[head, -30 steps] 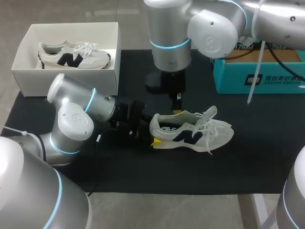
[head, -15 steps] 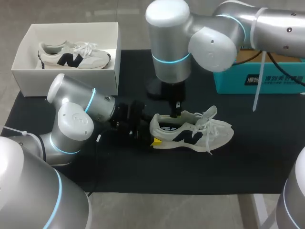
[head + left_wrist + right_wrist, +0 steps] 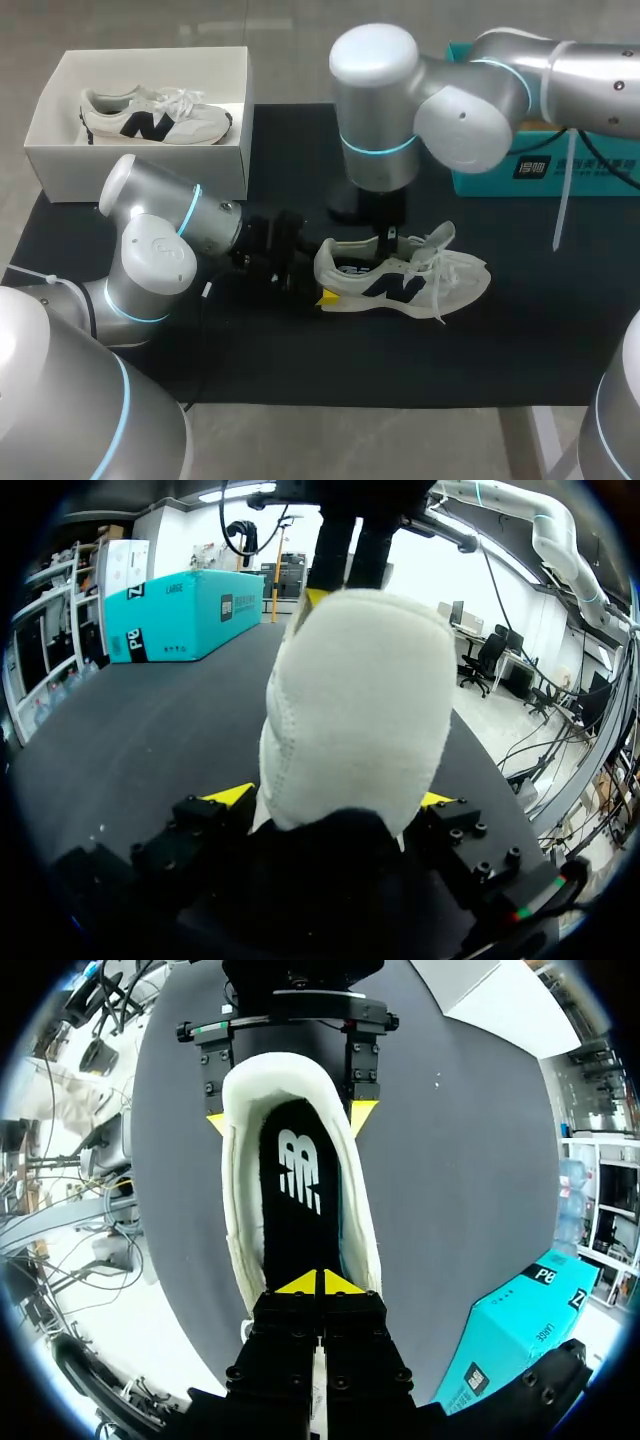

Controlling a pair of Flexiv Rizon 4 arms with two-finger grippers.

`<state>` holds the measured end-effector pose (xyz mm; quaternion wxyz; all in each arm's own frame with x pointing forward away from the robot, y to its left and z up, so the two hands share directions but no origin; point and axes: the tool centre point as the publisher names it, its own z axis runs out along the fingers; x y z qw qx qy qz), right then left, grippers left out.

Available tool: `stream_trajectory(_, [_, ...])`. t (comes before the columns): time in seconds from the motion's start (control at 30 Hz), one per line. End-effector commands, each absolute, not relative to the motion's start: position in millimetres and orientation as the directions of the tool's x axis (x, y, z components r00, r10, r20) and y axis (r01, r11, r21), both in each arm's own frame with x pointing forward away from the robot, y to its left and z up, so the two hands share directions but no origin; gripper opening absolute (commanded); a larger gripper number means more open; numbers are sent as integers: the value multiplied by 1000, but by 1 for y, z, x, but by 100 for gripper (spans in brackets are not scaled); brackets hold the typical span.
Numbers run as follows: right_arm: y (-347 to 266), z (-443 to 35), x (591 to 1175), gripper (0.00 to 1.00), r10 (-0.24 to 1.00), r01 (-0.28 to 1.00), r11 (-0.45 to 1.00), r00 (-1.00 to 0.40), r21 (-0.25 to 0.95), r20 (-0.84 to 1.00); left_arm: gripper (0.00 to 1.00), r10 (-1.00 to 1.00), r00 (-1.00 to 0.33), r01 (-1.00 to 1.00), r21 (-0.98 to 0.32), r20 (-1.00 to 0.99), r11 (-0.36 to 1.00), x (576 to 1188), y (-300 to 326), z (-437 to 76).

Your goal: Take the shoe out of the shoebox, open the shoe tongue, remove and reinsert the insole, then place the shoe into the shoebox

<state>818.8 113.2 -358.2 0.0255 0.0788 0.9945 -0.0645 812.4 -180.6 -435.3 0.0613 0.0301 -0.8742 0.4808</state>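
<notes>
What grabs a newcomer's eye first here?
The white shoe lies mid-table on the black mat, its heel clamped in the left arm's jaws. The right arm's jaws hang closed over its opening, at the black insole. A matching shoe lies in the white box at the far left.

Your right gripper: yellow tips pressed together, no gap, over near end of black insole; cannot tell whether they pinch it. Insole lies flat inside white shoe, logo up. At shoe's far end, your left gripper clamps heel, one yellow tip each side. Shoe on black mat. Teal box beside right gripper.
</notes>
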Motion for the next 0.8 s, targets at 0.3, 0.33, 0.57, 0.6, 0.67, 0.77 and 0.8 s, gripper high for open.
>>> stream_trajectory(0.3, [124, -380, 795, 0, 164, 159, 982, -985, -102, 47, 0, 6, -991, -112, -836, 137, 538, 815, -183, -442])
stream_trajectory(0.33, [124, -381, 794, 0, 165, 160, 982, -985, -102, 48, 0, 6, -991, -112, -836, 137, 538, 815, -183, -442])
stream_trajectory(0.57, [118, -388, 804, 0, 215, 209, 970, -976, -123, 36, 0, 6, -991, -112, -836, 137, 538, 815, -183, -442])
stream_trajectory(0.6, [117, -388, 805, 0, 218, 213, 969, -975, -122, 32, 0, 6, -991, -112, -836, 137, 538, 815, -183, -442])
stream_trajectory(0.67, [115, -388, 808, 0, 232, 229, 967, -973, -111, 16, 0, 6, -991, -112, -836, 137, 538, 815, -183, -442])
stream_trajectory(0.77, [114, -388, 812, 0, 242, 241, 967, -970, -80, 3, 0, 6, -991, -112, -836, 137, 538, 815, -183, -442])
stream_trajectory(0.8, [115, -387, 813, 0, 240, 240, 968, -971, -77, 1, 0, 6, -991, -112, -836, 137, 538, 815, -183, -442])
